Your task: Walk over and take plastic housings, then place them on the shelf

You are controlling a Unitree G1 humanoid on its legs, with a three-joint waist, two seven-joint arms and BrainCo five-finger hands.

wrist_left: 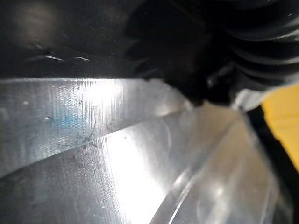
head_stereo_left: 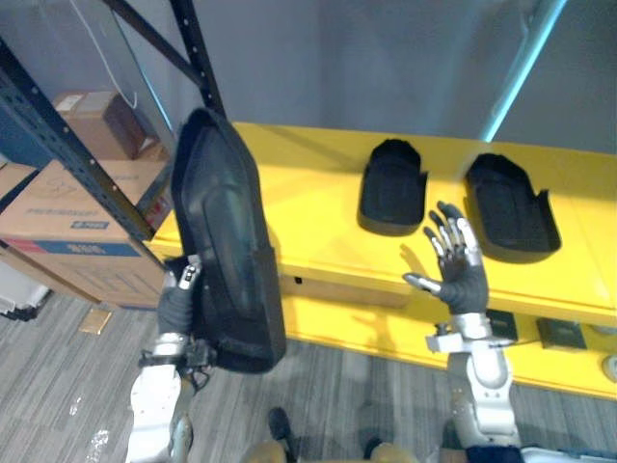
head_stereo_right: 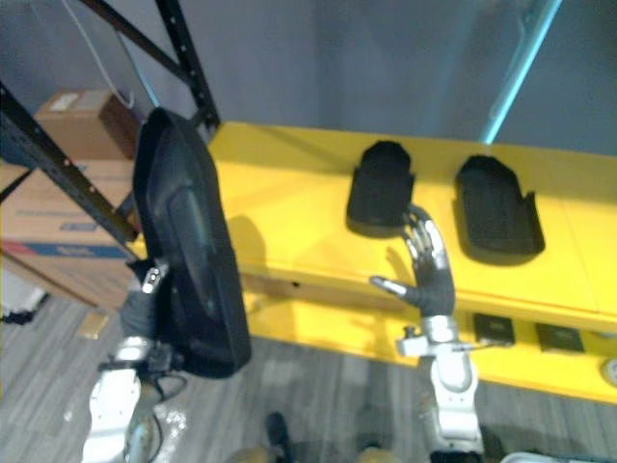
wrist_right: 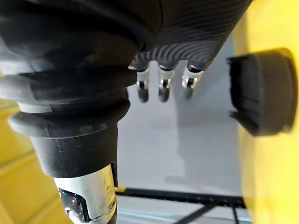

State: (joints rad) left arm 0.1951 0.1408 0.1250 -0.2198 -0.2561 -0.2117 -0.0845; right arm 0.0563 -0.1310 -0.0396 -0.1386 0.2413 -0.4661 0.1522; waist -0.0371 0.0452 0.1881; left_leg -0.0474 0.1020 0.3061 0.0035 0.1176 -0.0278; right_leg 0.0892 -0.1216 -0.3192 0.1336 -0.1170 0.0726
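Black plastic housing (head_stereo_left: pixel 227 241) upright in left hand (head_stereo_left: pixel 177 301)

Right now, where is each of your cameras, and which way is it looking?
Left eye view: on my head, looking down at the yellow surface; left hand gripping the tall housing, right hand open.
Right eye view: beside it, same scene, slightly shifted.
Left wrist view: on that wrist, pressed close, likely against the tall housing; the hand's dark cover shows.
Right wrist view: along my straight fingers toward a lying housing.
Both eyes share everything.
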